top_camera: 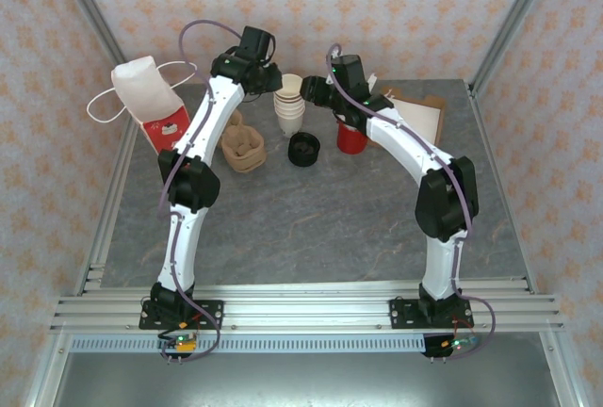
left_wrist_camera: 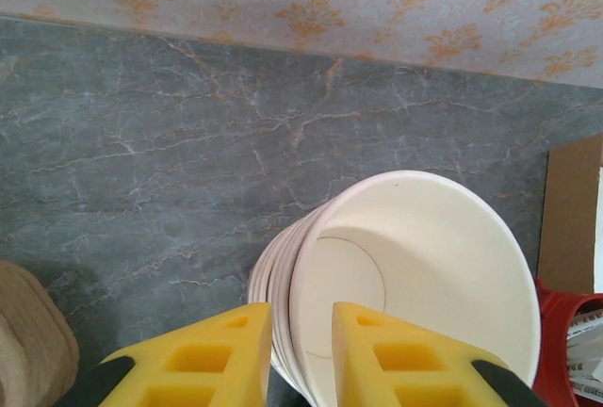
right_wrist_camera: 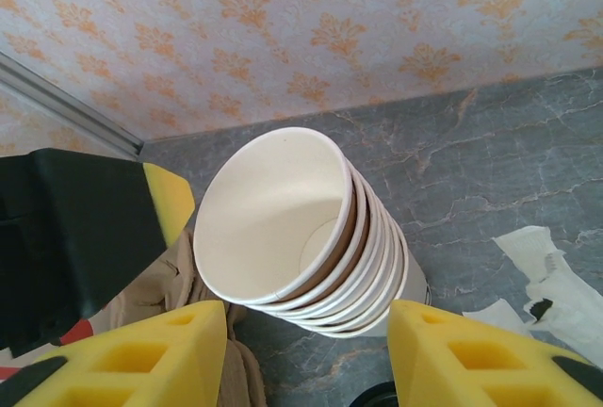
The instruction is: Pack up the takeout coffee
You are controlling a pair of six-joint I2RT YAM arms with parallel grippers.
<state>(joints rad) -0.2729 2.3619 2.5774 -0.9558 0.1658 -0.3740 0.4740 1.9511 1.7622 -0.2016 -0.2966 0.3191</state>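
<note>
The takeout coffee is out of view. A stack of lidless cream paper cups [top_camera: 289,105] stands at the back of the table, its top cup [right_wrist_camera: 273,214] tilted and partly raised out of the stack. My left gripper [left_wrist_camera: 301,355] hovers over the stack's rim [left_wrist_camera: 306,266] with its yellow fingers [left_wrist_camera: 226,355] a narrow gap apart and nothing pinched. From the right wrist view, one left fingertip [right_wrist_camera: 168,198] sits just left of the top cup, apart from it. My right gripper [right_wrist_camera: 306,350] is open, its fingers wide on either side of the stack without touching.
A red-and-white bag [top_camera: 151,96] lies at the back left. A brown cup carrier [top_camera: 243,148] and a round black object [top_camera: 303,148] sit in front of the stack. A red cup [top_camera: 351,137] and brown cardboard [top_camera: 419,115] are to the right. Crumpled white paper [right_wrist_camera: 546,275] lies nearby.
</note>
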